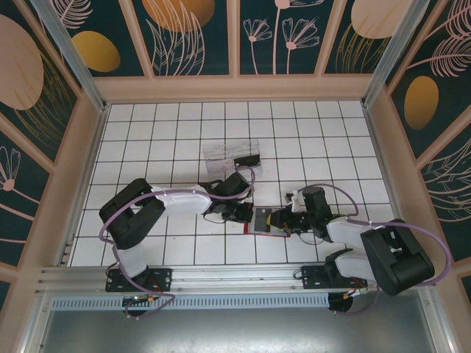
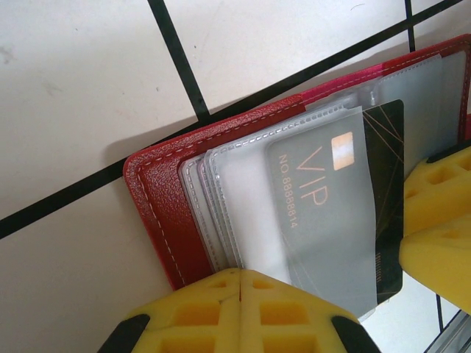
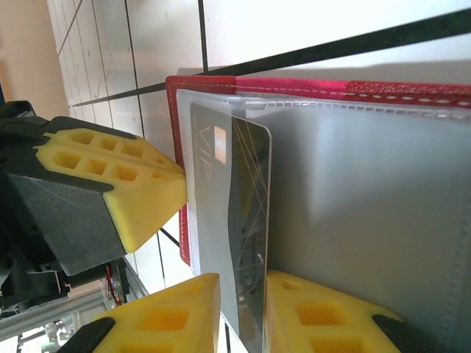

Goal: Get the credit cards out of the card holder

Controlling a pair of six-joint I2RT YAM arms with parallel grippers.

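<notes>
Top external: a small red fold-open card holder [image 1: 265, 220] lies open and flat on the white tiled desk [image 1: 184, 125], near the front edge between the two arms. The left jaws are at its 9 o'clock side and the right jaws at its 3 o'clock side, both right against it. A clear plastic compartment tray [image 1: 217, 156] sits toward 12 o'clock, apart from the holder. A dark flat piece [image 1: 247, 159] lies in it, likely a card.

Left wrist: the left arm's yellow foam pads [image 2: 184, 316] are pressed together at 6 o'clock, at the holder's near edge. Whether a frosted sleeve [image 2: 235, 191] is pinched between them is hidden. A near-black "VIP" credit card [image 2: 383, 191] sits partly out of the top sleeve. Its long axis runs 12 to 6 and its bared long edge faces 3 o'clock, where a right pad [image 2: 438, 220] waits.

Right wrist: this view gives the gap, which the top view is too small to show. The right jaws stand narrowly apart with the card's bared edge between them; whether they touch it I cannot tell. The right arm is the nearer for the draw, which I judge runs away from the left jaws.
</notes>
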